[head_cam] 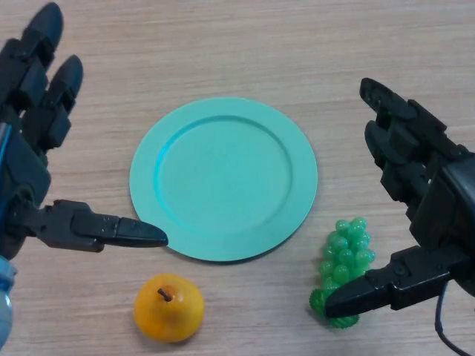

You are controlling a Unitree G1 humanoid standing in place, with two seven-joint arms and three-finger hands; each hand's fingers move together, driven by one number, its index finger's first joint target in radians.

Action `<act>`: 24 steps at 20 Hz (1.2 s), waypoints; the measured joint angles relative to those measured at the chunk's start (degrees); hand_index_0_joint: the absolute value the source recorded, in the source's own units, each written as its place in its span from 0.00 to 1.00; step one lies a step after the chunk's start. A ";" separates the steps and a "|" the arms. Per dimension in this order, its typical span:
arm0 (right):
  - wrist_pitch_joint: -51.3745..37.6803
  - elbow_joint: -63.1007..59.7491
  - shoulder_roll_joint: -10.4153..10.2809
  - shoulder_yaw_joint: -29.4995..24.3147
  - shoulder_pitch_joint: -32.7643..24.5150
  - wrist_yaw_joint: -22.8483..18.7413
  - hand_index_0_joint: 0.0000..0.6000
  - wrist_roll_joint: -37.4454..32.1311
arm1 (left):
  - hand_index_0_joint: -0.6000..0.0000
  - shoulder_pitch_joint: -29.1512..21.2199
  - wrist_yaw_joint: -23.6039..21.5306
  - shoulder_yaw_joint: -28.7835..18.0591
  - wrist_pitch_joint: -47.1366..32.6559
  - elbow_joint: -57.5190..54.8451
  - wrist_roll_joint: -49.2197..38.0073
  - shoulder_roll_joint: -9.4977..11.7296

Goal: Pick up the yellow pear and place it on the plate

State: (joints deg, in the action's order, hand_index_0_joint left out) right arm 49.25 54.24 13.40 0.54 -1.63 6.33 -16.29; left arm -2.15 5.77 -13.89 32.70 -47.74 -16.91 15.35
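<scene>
The yellow pear (pixel 168 307) lies on the wooden table near the front edge, just below the left rim of the teal plate (pixel 223 178). The plate sits in the middle of the table with nothing on it. My left hand (pixel 33 141) is open at the left, fingers straight and thumb pointing right toward the plate's rim, above and left of the pear without touching it. My right hand (pixel 423 200) is open at the right, its thumb reaching over a bunch of green grapes.
A bunch of green grapes (pixel 343 267) lies right of the pear, below the plate's right rim, under my right thumb. The wooden table (pixel 237 44) extends behind the plate.
</scene>
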 measured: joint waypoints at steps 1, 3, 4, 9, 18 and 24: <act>0.00 0.00 0.01 0.00 -0.36 -0.01 0.00 0.00 | 1.00 0.00 -0.01 0.00 -0.33 0.27 0.00 0.00; 0.01 0.01 0.01 -0.01 -0.63 0.00 0.00 -0.02 | 1.00 -0.08 -0.69 0.01 -0.70 1.08 0.02 0.02; 0.01 0.01 0.02 -0.24 -0.64 0.00 0.00 -0.03 | 1.00 -0.58 -1.27 0.00 -0.70 1.14 0.05 0.16; -0.01 -1.71 0.05 -1.33 -0.67 0.05 0.00 -0.02 | 1.00 -1.04 -0.89 2.41 -0.75 2.20 0.76 0.14; -0.01 -3.47 0.12 -2.64 -0.57 0.61 0.00 -0.01 | 1.00 -1.59 -0.32 4.15 -1.22 5.45 2.32 0.04; -2.09 -3.55 0.11 -3.08 -1.46 -0.02 0.00 -0.01 | 1.00 0.68 0.57 4.30 -1.49 3.68 2.32 -0.06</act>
State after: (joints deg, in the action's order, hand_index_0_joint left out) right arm 47.17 50.69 13.51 -2.54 -3.09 6.31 -16.30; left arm -1.47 6.34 -9.60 31.21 -44.06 -14.60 15.29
